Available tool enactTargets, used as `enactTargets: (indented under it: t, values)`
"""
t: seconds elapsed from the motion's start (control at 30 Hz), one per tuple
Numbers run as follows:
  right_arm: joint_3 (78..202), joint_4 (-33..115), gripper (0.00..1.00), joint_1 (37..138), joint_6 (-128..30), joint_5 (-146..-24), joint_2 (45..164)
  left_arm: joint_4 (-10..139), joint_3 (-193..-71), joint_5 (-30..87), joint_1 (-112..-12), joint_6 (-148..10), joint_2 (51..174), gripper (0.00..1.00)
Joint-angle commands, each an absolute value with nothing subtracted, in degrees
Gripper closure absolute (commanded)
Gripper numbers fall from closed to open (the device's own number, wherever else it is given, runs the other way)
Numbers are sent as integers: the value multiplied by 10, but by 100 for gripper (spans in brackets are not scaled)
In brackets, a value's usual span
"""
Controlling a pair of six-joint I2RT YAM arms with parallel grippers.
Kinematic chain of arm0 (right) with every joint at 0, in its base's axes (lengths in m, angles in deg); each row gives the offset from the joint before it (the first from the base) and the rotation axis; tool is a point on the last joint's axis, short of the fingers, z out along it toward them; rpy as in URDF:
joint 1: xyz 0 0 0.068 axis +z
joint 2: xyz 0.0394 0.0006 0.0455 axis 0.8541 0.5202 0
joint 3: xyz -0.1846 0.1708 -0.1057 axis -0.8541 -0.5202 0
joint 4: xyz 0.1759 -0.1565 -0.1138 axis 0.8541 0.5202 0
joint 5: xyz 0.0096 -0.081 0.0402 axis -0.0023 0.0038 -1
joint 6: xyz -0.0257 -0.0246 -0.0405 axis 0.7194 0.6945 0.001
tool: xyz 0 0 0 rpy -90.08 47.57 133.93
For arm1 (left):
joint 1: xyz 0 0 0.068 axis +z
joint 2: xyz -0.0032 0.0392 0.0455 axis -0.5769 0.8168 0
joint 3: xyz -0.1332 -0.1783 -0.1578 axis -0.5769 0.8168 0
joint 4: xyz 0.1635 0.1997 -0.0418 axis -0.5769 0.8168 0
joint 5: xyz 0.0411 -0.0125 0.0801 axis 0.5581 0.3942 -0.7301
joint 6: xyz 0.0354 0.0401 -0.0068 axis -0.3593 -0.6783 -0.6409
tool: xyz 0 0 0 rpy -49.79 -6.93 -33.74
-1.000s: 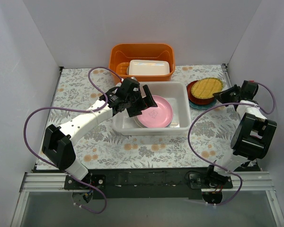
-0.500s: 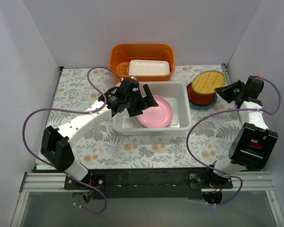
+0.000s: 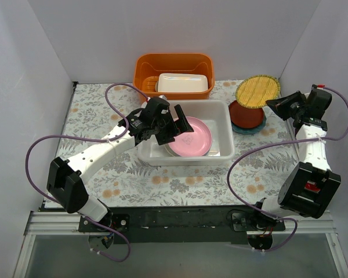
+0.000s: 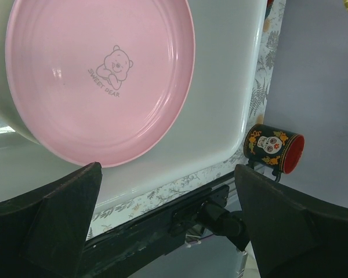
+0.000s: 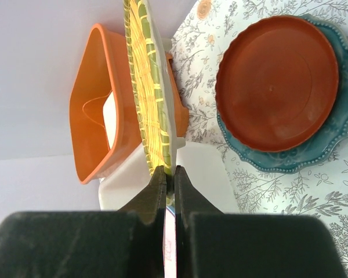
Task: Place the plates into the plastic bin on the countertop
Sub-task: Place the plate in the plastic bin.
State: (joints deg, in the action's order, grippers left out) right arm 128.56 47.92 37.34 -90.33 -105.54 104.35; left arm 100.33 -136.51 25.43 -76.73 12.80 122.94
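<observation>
- Yellow woven plate (image 3: 257,91): it is pinched at its rim by the right gripper (image 3: 276,105), whose fingers are closed tight on the thin edge, probably the only part narrow enough for them to take.
- It is held tilted and raised at the far right of the countertop (image 3: 93,116), just above the stack it belongs to, so that the plates below are cleared.
- That stack is made up of a red-brown plate (image 3: 246,114) lying on a teal plate (image 5: 313,156); both are flat on the cloth, just right of the plastic bin (image 3: 225,124).
- A pink plate (image 3: 191,136) is already inside the bin, lying roughly flat in its middle; a paler edge is seen under it, though what it belongs to cannot be told.
- The left gripper (image 3: 177,124) is poised over the pink plate with its fingers spread fully apart and nothing between them.
- An orange tub (image 3: 174,61) with a white box (image 3: 182,82) in it is seen beyond the bin's far side.
- The carry leftward into the bin is judged to be the step in hand.
</observation>
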Motion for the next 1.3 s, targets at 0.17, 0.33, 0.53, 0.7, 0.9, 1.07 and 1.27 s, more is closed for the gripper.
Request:
enactTargets:
  t: [0.17, 0.33, 0.53, 0.7, 0.9, 1.07, 1.27]
  values:
    - [1323, 484, 99, 371, -896, -1121, 1013, 999, -1356, 249, -772, 130, 1186, 2]
    - [1309, 496, 99, 376, -878, -1135, 1001, 999, -1354, 249, -772, 132, 1183, 2]
    - [1288, 498, 99, 390, -868, -1143, 987, 1001, -1353, 248, -772, 134, 1180, 2]
    - [1290, 512, 99, 402, -854, -1143, 987, 1002, -1349, 247, -772, 136, 1177, 2]
    - [1294, 529, 99, 438, -836, -1125, 985, 1018, -1358, 224, -777, 134, 1178, 2]
    - [1293, 536, 99, 471, -831, -1110, 983, 1023, -1363, 221, -777, 132, 1181, 2]
    - [1278, 535, 99, 526, -826, -1086, 975, 1030, -1367, 213, -780, 132, 1183, 2]
